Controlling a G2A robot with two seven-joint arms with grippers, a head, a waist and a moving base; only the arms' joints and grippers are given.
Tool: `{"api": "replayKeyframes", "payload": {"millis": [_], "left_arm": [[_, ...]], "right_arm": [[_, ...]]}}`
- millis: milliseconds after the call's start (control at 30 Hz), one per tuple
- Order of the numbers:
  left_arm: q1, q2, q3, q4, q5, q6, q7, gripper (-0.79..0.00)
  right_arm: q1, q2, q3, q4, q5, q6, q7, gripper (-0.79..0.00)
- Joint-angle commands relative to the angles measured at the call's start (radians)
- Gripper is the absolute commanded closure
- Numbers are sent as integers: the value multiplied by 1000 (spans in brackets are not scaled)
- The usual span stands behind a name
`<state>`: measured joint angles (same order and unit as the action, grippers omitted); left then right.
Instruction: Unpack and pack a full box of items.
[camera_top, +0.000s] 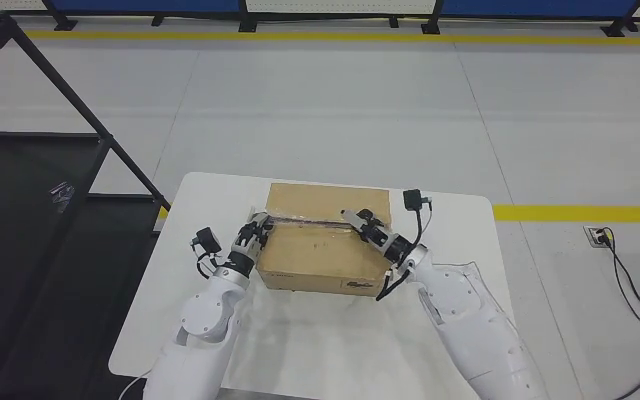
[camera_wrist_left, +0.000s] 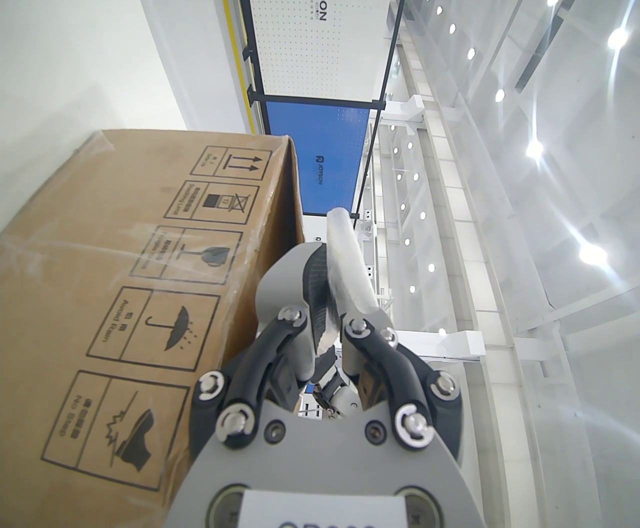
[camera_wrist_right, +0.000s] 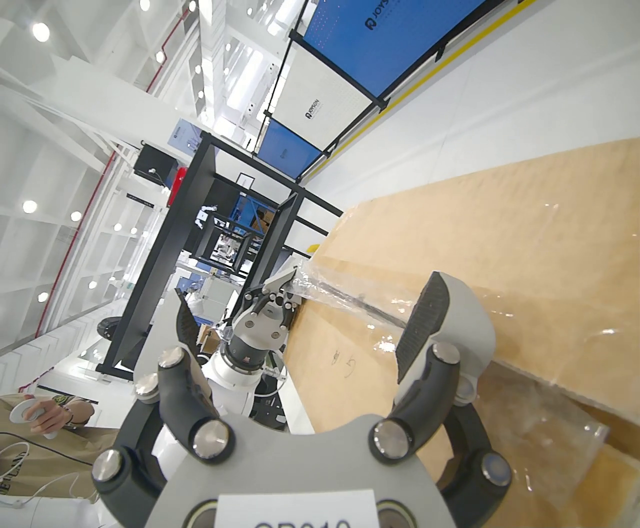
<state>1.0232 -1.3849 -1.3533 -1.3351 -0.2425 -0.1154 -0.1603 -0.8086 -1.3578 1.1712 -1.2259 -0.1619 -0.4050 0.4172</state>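
A closed brown cardboard box (camera_top: 325, 250) sits in the middle of the white table (camera_top: 190, 310). Clear tape (camera_top: 310, 220) runs along its top seam and looks wrinkled and partly lifted (camera_wrist_right: 340, 295). My left gripper (camera_top: 262, 222) is at the left end of the box's top seam, shut, and seems to pinch the tape's end (camera_wrist_right: 291, 274). The left wrist view has its fingers pressed together (camera_wrist_left: 335, 235) beside the box's printed side (camera_wrist_left: 125, 280). My right gripper (camera_top: 350, 214) stands open over the seam (camera_wrist_right: 305, 320), with one pad (camera_wrist_right: 425, 320) just above the box top (camera_wrist_right: 500, 250).
A black metal rack (camera_top: 60, 180) stands left of the table. The table has bare surface in front of the box and on both sides of it. Beyond the table lies open floor with a yellow line (camera_top: 560, 212).
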Motion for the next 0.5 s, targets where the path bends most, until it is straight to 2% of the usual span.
{"api": "replayKeyframes", "payload": {"millis": [0,167,467], "left_arm": [[1,0,-1,-1,0,1,0,0],[2,-1,-2,-2,-2,1,-3,0],[-1,-2,0,2,-1,2,-8,0]], "right_arm": [[4,1,2,2,-3,12,1,-785],[-1,1,18,2,77,-42,19,-785],[17,2,12,21,72,-4,65,-785]]}}
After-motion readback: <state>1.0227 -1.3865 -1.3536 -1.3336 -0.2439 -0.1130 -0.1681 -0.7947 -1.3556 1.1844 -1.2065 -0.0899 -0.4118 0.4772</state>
